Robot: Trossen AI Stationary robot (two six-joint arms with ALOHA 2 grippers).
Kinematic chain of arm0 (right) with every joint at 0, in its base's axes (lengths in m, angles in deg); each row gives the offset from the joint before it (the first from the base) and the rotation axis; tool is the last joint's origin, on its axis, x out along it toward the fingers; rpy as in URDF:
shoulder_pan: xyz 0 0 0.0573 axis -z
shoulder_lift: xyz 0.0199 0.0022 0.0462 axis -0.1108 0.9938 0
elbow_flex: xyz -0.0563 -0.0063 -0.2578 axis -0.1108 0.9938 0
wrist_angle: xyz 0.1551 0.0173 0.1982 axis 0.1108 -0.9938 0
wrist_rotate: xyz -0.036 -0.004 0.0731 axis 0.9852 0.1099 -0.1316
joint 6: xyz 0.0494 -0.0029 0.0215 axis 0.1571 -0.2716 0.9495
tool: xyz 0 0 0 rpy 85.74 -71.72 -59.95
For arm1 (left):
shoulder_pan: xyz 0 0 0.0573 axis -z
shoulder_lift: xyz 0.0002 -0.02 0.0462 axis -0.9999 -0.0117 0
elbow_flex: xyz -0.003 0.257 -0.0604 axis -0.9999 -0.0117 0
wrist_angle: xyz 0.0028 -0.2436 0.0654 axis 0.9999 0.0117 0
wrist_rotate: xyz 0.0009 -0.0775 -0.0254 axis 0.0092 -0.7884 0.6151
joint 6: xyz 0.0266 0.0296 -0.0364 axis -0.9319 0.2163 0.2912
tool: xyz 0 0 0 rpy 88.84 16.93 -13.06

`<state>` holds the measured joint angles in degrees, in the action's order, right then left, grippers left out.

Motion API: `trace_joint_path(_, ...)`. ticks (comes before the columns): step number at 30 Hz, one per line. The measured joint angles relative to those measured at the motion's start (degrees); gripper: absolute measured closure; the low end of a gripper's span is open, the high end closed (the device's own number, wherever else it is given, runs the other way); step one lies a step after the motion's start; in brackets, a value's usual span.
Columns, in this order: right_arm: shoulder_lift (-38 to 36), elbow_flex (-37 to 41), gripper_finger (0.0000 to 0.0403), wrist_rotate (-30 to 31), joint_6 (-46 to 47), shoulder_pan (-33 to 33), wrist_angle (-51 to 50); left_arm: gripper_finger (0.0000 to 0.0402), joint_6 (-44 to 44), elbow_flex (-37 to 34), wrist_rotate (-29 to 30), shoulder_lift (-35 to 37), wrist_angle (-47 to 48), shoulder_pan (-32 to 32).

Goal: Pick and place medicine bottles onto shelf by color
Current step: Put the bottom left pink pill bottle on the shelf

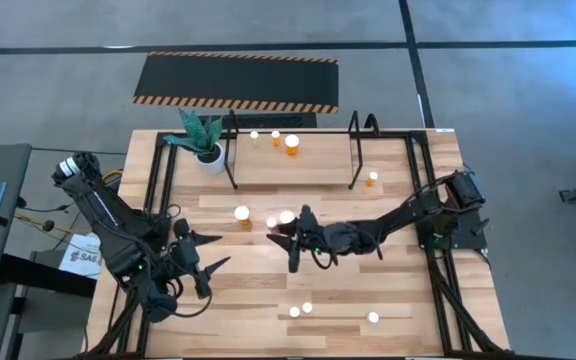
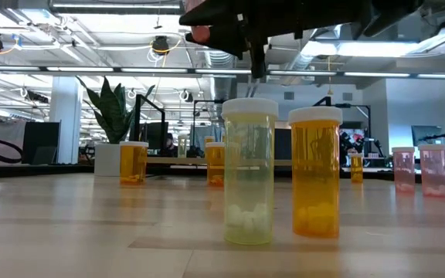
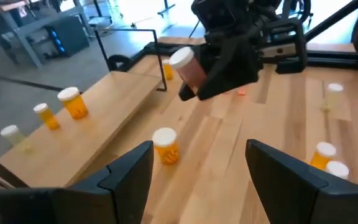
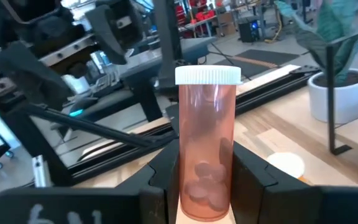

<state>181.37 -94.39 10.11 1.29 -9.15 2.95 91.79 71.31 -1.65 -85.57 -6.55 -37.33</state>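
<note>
Right gripper (image 1: 286, 238) near the tabletop's middle, lifted clear of the wood, jaws clamped on a red-pink bottle (image 4: 206, 155) with a white cap, pills visible inside. Left gripper (image 1: 205, 258) near the left edge, toward the front, jaws spread wide, nothing between them. Shelf (image 1: 293, 165) along the back edge, beside a potted plant (image 1: 202, 139) at its left end; three bottles on its board: a pale one (image 1: 254, 135), a small orange one (image 1: 275, 138), a larger orange one (image 1: 292, 145). Orange bottle (image 1: 242, 214) upright mid-table, just left of the right gripper. More bottles (image 1: 301, 310) near the front edge.
</note>
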Motion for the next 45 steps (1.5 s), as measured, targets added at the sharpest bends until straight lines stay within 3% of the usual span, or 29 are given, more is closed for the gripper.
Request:
trace_joint_path(7, 0.00, 0.00, 0.0278, 0.04, 0.04, 0.29, -0.24, 0.0159, 9.43, 0.00, -2.20, -0.02, -0.24, -2.48)
trace_joint_path(20, 0.01, 0.00, 0.0278, 0.04, 0.12, 0.18, -0.88, 0.0159, 11.74, -0.01, -11.67, -0.04, -0.71, -11.45)
trace_joint_path(24, 0.02, 0.00, 0.0278, 0.00, 0.11, 0.18, -1.62, 0.0159, 9.61, -0.02, -18.43, -0.04, -2.82, -14.61)
trace_joint_path(28, 0.02, 0.00, 0.0278, -1.62, 0.12, 0.18, -2.10, 0.0159, 0.40, -0.01, -23.36, -0.06, -8.72, -18.00)
trace_joint_path(34, -3.94, -0.04, 0.0278, -2.86, 0.06, 0.22, -10.75, 0.0159, -15.53, 0.00, -11.24, -0.83, -19.99, -16.50)
trace_joint_path(39, -11.48, -0.02, 0.0278, -1.83, -1.73, 0.16, -23.41, 0.0159, -13.26, -2.81, 5.05, -0.83, -22.27, -8.78)
trace_joint_path(42, -13.21, -0.04, 0.0278, -1.24, -5.92, -0.54, -21.15, 0.0159, -11.56, -9.59, 16.78, -0.87, -30.73, -4.49)
trace_joint_path(45, -13.36, 0.00, 0.0278, -1.34, -9.70, -1.28, -19.17, 0.0159, -11.22, -16.09, 22.06, -0.90, -39.66, -3.12)
